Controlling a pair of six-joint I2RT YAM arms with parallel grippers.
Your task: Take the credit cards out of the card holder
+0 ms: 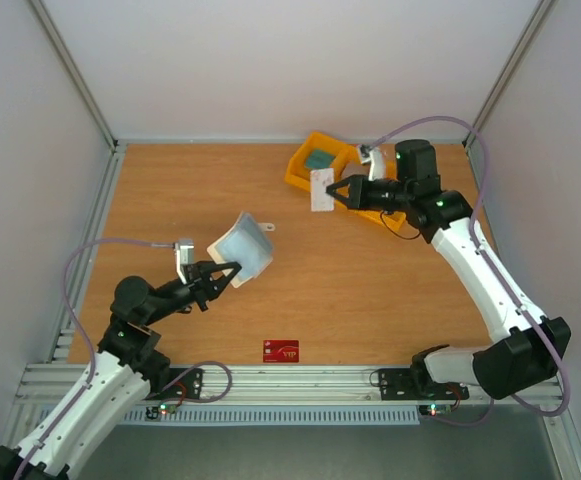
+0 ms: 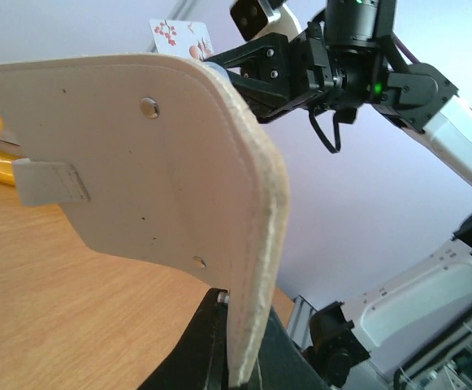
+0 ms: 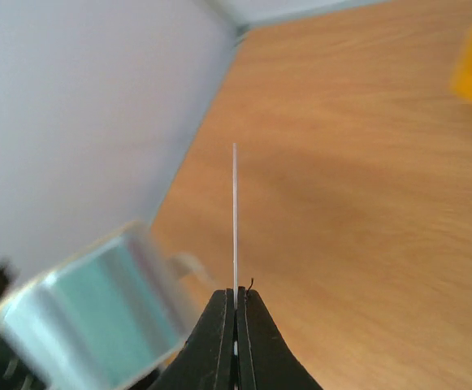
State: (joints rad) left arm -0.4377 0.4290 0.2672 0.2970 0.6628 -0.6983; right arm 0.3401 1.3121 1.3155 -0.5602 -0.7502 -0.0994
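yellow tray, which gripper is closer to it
Right. The right gripper holds a pale card at the yellow tray's edge. The left gripper is well away toward mid-table, clamped on the card holder.

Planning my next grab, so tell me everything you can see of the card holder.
The card holder is a flexible folding wallet, cream and felt-like outside, pale grey-blue inside, with a snap stud and a small tab. It is held up off the table, opened and curved, its lower edge pinched by the left gripper.

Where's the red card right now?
In the top view, the red card lies on the table at the middle of its near edge, below the card holder.
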